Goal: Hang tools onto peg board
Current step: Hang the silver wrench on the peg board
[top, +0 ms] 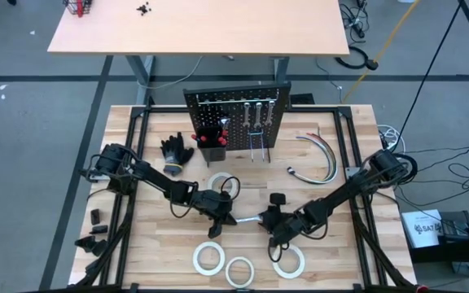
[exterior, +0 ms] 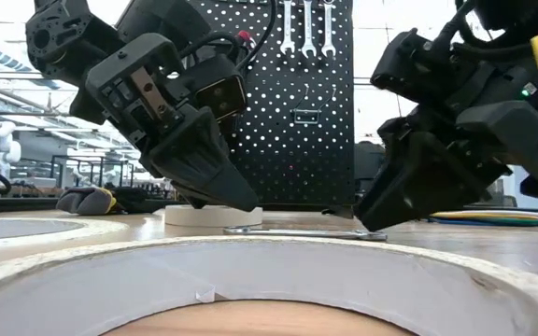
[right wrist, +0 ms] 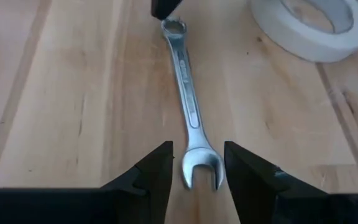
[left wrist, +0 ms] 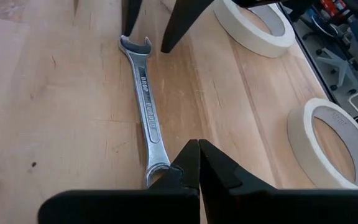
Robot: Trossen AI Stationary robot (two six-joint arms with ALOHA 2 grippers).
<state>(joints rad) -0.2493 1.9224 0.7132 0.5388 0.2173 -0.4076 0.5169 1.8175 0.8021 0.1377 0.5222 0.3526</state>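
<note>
Wrench [right wrist: 188, 106] flat on counter [right wrist: 73, 93], pickup stage: right gripper [right wrist: 196, 169] jaws open astride its forked end, left gripper [left wrist: 199, 163] jaws closed at ring end; next, close and lift toward peg board [top: 236, 122].

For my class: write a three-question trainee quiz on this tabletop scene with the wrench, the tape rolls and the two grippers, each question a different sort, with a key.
1. True or false: the wrench lies flat on the table.
2. Which gripper straddles the wrench's open end with its fingers apart? A) left gripper B) right gripper
3. Fill in: the peg board stands beyond the wrench, and the white rings on the table are tape ____.

Key: 1 true. 2 B; the left gripper is shut at the wrench's ring end. 3 rolls.
</note>
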